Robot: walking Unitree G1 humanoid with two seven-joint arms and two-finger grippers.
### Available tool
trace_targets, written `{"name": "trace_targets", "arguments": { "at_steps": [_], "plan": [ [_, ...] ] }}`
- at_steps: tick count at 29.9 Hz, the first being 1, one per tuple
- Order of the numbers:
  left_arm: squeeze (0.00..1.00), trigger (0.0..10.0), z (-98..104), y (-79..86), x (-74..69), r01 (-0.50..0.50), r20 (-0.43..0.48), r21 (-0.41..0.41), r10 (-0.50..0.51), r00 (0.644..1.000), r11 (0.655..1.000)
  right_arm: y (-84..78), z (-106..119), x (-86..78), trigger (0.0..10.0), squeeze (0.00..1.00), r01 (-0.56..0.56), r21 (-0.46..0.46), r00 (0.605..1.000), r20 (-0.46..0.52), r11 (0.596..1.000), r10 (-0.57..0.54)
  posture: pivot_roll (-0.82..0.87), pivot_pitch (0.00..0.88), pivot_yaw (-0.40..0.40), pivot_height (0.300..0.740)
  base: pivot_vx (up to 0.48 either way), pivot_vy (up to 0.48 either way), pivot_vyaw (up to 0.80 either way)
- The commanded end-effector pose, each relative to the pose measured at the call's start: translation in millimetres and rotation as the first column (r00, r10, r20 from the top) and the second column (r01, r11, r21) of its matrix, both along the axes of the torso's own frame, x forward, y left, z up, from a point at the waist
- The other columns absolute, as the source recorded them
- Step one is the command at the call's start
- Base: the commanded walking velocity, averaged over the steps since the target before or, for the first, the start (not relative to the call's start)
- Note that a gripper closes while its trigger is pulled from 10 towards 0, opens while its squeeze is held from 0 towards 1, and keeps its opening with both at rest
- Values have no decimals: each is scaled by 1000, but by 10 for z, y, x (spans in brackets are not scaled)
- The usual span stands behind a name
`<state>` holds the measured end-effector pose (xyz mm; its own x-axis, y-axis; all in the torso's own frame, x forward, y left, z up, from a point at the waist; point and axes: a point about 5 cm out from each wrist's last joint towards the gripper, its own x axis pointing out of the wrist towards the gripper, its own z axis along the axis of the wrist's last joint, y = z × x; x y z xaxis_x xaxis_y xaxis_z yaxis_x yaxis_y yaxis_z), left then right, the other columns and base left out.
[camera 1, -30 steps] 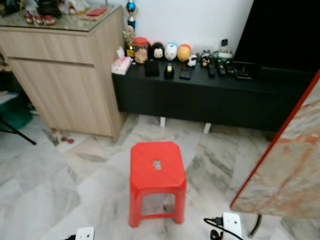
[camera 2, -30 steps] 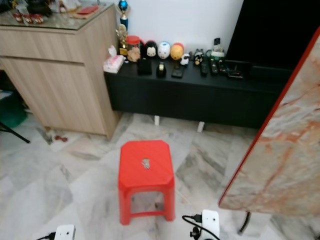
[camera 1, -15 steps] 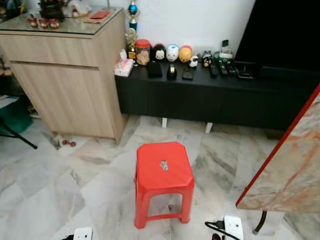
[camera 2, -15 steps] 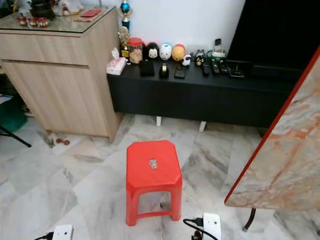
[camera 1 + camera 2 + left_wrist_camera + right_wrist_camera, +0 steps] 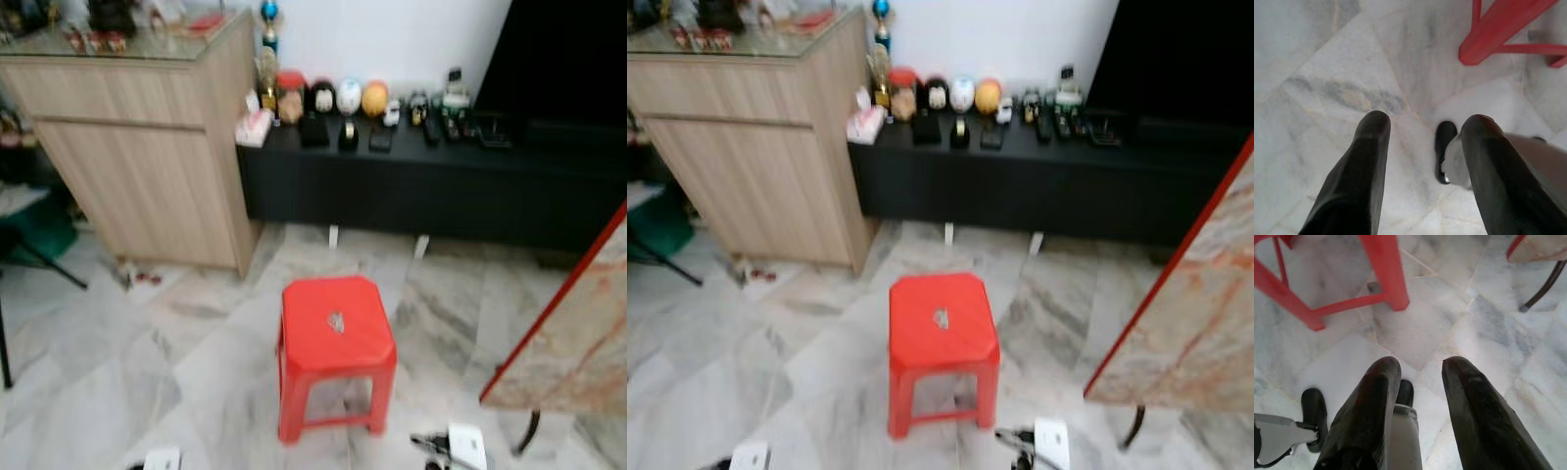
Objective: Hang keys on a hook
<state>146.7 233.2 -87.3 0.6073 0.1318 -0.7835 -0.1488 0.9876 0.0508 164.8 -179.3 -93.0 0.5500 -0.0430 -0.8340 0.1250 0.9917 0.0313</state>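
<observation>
A small bunch of keys lies on top of a red plastic stool on the marble floor straight ahead; the keys also appear in the right eye view. Both arms hang low. In the left wrist view my left gripper is open over the floor, a stool leg beyond it. In the right wrist view my right gripper is open, empty, with stool legs ahead. I cannot make out a hook.
A wooden cabinet stands at the left. A low black console with figurines and remotes runs along the back wall. A marble-topped table edge juts in at the right. A table leg is near my right gripper.
The whole picture has shifted and blurred, so the camera moved; the stool now sits a little more to the right in view. The keys stay on the stool.
</observation>
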Motion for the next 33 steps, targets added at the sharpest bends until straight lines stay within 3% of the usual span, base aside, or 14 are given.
{"name": "trace_targets", "arguments": {
  "at_steps": [1,9,13,17,22,26,33],
  "plan": [
    [0,10000,-20,4,-46,-3,-20,3,3,1000,1000,26,12,34,10000,0,-3,6,1000,7,1000,3,162,0,-28,740,0,345,0],
    [0,10000,-43,-175,6,10,-20,-10,-11,1000,1000,26,9,29,10000,0,-5,7,1000,6,1000,5,162,0,-28,740,0,196,0],
    [0,10000,-41,-189,20,12,-18,-11,-12,1000,1000,30,9,28,10000,0,-7,6,1000,6,1000,7,163,1,-28,740,0,292,0],
    [0,10000,-27,-144,29,9,-9,-7,-9,1000,1000,33,9,29,10000,0,-9,5,1000,7,1000,9,163,1,-28,740,0,296,0],
    [0,10000,8,85,-39,-10,-3,9,10,1000,1000,34,9,30,10000,0,-10,7,1000,7,1000,10,163,2,-28,740,0,306,0],
    [0,10000,23,157,-60,-17,-1,14,17,1000,1000,34,9,29,10000,0,-9,7,1000,7,1000,9,163,3,-28,740,0,293,0],
    [0,10000,10,114,-62,-3,-5,14,3,1000,1000,37,7,26,10000,0,-9,7,1000,5,1000,9,164,4,-27,740,0,0,0]
  ]
}}
